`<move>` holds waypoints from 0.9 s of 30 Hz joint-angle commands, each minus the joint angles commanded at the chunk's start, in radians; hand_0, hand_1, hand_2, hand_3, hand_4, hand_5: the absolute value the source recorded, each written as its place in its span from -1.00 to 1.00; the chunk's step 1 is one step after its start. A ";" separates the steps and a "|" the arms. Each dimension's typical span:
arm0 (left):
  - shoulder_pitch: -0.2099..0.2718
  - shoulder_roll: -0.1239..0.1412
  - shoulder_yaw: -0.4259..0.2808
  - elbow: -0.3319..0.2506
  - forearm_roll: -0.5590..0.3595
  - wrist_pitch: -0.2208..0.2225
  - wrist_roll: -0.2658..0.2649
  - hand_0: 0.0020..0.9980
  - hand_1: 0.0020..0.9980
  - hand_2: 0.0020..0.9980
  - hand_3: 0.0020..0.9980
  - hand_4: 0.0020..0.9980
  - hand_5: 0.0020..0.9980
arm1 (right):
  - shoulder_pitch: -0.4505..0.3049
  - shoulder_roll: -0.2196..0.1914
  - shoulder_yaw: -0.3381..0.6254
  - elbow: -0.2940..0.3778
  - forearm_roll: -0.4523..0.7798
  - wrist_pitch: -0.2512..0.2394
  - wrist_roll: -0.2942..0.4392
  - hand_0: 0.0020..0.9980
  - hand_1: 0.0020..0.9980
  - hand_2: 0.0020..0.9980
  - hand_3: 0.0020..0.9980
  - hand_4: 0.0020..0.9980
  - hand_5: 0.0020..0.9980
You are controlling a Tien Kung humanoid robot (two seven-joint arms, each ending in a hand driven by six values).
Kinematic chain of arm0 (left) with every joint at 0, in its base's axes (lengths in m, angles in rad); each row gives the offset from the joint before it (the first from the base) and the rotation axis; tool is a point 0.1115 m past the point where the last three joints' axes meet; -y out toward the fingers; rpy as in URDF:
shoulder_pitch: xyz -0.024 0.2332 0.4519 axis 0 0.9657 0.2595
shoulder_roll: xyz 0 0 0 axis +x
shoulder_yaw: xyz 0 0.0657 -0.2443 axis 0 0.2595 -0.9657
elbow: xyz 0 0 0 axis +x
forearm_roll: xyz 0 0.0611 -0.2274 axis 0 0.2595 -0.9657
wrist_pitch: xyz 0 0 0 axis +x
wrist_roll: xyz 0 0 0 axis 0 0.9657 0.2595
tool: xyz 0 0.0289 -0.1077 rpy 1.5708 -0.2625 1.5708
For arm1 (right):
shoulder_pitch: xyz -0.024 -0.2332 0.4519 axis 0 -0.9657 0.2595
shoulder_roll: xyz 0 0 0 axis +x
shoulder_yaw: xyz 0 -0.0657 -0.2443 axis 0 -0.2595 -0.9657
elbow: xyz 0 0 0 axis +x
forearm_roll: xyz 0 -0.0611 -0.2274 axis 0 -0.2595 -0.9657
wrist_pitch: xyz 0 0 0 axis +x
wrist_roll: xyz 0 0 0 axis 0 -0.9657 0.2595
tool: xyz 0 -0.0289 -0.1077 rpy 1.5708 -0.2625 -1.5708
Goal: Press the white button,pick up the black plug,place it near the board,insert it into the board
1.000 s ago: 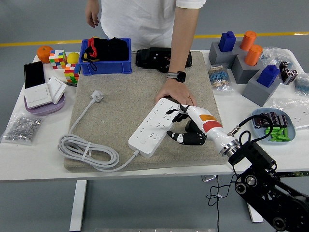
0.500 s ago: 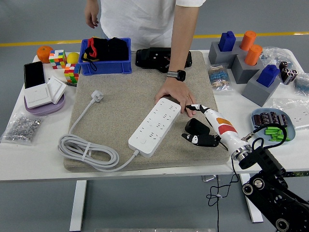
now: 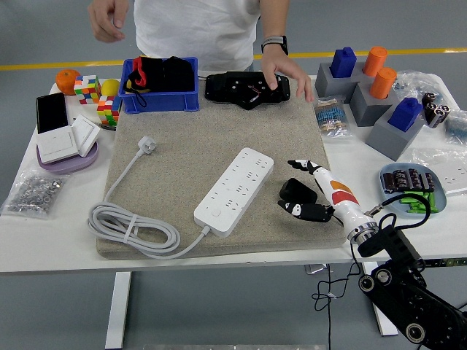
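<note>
A white power strip point(image 3: 235, 189) lies diagonally on the beige mat point(image 3: 182, 131), with its white button point(image 3: 217, 214) at the near end. Just to its right a small black plug point(image 3: 298, 192) rests on the mat. My right hand point(image 3: 290, 184) reaches in from the lower right. Its fingers are spread, with one long finger point(image 3: 300, 165) beyond the plug and the thumb point(image 3: 295, 208) on its near side. I see no closed grip on the plug. My left arm is out of view.
A person stands at the far side with one hand on a black device point(image 3: 241, 88) at the mat's back edge. The strip's white cable point(image 3: 131, 227) coils at the left. A blue bin point(image 3: 160, 93) stands at the back, and a parts dish point(image 3: 416, 191) at the right.
The person's hand has left the power strip and moved back to the black device. My right hand withdrew from the strip to the black plug, then stayed almost still.
</note>
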 joint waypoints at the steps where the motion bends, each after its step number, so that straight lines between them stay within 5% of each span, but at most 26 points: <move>1: 0.001 0.000 0.000 0.000 0.000 0.000 0.000 0.38 0.28 0.23 0.27 0.12 -0.64 | 0.000 0.000 -0.001 -0.004 0.000 0.001 -0.001 0.48 0.37 0.34 0.53 0.86 -0.46; 27: 0.002 -0.006 -0.001 0.000 -0.006 0.003 0.000 0.38 0.28 0.23 0.28 0.13 -0.64 | 0.011 0.008 0.008 -0.087 0.000 -0.015 0.018 0.33 0.28 0.27 0.33 0.79 -0.53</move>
